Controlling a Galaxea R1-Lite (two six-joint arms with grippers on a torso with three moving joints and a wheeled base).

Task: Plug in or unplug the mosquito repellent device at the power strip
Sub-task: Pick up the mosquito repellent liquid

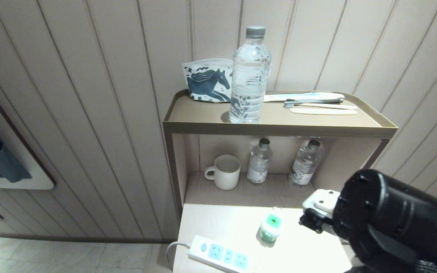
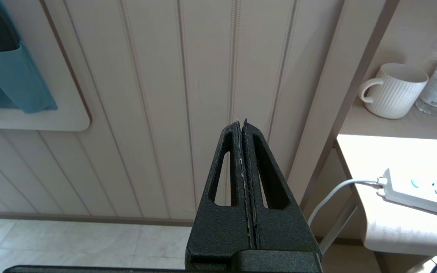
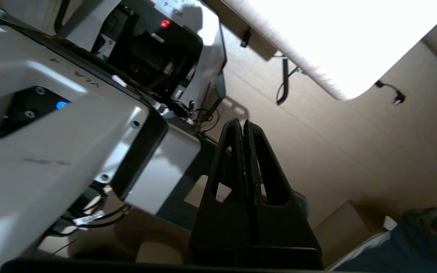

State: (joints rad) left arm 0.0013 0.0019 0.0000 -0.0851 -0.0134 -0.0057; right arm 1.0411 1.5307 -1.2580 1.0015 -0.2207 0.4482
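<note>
The right gripper [image 3: 243, 127] is showing its two black fingers pressed flat together, holding nothing, and pointing under the tabletop toward the robot's own base rather than at the work. In the head view only the right arm's black wrist housing is showing, low at the right of the white tabletop [image 1: 218, 220].

Nearest that wrist, just beside it, the mosquito repellent device [image 1: 270, 228], a small translucent green labelled bottle under a white-and-green plug head, is standing upright with its prongs pointing up, unplugged. It is probably light and top-heavy, so a nudge is likely to tip it; the plastic bottle looks smooth and slippery, so the stiff plug head is the better place to pinch, across its flat sides below the prongs.

Further from the wrist, toward the table's front edge, the long white plastic power strip [image 1: 221, 258] with light-blue socket faces is lying flat, apart from the device, its white cord [image 1: 173, 248] dropping off the edge. It looks light enough to slide under pushing.

Beyond, a white ribbed ceramic mug [image 1: 224, 171] and two small clear water bottles [image 1: 259, 161] are sitting on the shelf behind, well clear of the path.

The left gripper [image 2: 244, 125], fingers also pressed together and empty, is hanging parked beside the table.
</note>
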